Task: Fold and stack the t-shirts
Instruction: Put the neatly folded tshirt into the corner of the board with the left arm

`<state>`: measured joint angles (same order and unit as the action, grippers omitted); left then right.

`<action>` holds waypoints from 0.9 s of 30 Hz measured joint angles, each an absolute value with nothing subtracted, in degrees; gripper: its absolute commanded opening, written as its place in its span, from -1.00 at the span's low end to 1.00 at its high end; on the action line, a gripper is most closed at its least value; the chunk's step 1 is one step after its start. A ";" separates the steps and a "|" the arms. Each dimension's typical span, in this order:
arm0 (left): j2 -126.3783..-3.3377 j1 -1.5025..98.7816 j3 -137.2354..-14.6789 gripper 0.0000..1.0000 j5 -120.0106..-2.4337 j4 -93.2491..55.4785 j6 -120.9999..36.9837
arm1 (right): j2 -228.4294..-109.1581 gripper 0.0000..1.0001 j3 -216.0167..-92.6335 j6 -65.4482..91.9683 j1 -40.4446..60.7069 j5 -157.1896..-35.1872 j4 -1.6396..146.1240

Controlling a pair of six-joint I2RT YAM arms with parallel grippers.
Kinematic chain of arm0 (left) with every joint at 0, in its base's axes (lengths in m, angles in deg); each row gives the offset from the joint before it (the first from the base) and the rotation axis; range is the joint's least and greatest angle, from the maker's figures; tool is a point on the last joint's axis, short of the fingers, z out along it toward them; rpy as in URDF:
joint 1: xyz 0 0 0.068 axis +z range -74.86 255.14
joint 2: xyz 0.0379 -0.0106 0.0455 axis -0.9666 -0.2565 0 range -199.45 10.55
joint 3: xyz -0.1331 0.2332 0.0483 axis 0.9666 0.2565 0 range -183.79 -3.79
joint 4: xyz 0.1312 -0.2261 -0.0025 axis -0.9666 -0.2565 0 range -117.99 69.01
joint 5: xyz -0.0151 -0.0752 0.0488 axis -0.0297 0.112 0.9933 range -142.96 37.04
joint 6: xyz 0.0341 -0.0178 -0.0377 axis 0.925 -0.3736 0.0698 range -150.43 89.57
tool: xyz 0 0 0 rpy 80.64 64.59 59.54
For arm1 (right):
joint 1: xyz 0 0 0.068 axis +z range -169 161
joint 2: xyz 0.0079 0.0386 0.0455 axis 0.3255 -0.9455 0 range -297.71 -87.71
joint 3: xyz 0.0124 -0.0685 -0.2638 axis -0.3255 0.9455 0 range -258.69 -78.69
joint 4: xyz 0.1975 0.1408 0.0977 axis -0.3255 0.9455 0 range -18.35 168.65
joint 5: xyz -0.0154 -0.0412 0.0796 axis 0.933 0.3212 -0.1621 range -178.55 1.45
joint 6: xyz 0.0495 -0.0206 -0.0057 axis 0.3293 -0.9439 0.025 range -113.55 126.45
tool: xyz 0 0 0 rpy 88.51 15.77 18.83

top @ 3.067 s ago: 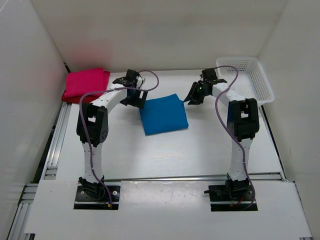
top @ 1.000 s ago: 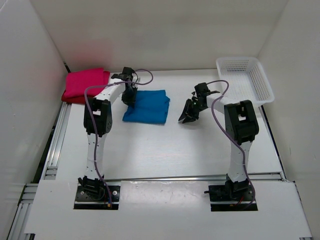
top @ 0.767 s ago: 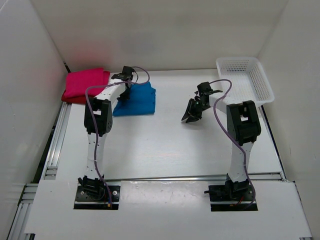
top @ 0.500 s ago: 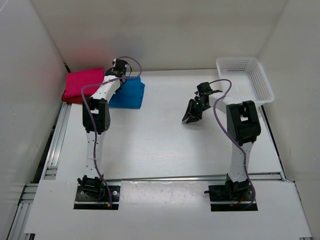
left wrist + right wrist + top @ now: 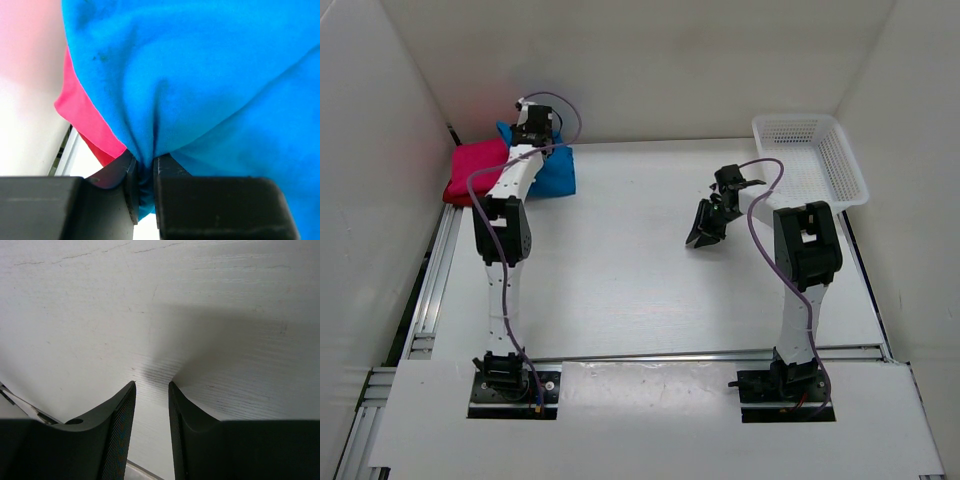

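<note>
The folded bright blue t-shirt (image 5: pixel 555 170) hangs at the far left of the table, pinched in my left gripper (image 5: pixel 527 128), and it fills the left wrist view as blue cloth (image 5: pixel 210 80). My left gripper (image 5: pixel 145 185) is shut on a fold of it. Right beside it lies the folded magenta-pink t-shirt (image 5: pixel 475 167), seen under the blue one as a pink edge (image 5: pixel 85 120). A dark red t-shirt (image 5: pixel 457 196) shows as a strip beneath the pink one. My right gripper (image 5: pixel 700 236) hovers over bare table, open with nothing between its fingertips (image 5: pixel 151 386).
A white mesh basket (image 5: pixel 810 155) stands at the far right corner. White walls close the table on three sides. A metal rail (image 5: pixel 425 290) runs along the left edge.
My left gripper has carried the blue t-shirt from the table's middle to the far left, up against the pink one. The right arm has drawn back a little and come down lower.
</note>
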<state>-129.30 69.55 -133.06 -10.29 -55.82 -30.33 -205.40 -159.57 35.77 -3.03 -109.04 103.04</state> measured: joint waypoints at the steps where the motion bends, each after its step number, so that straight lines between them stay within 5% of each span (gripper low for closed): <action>1: -129.30 69.99 -133.28 -0.80 -10.24 -55.45 -30.31 | -205.38 -0.25 -159.57 35.77 -3.14 -109.06 103.07; 27: -129.35 79.72 -136.93 -0.80 -10.09 -52.17 -30.31 | -205.05 -0.25 -159.53 34.46 -3.93 -107.99 103.39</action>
<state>-129.35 79.72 -136.93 -10.09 -52.17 -30.31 -205.05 -159.53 34.46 -3.93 -107.99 103.39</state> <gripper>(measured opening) 0.226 0.374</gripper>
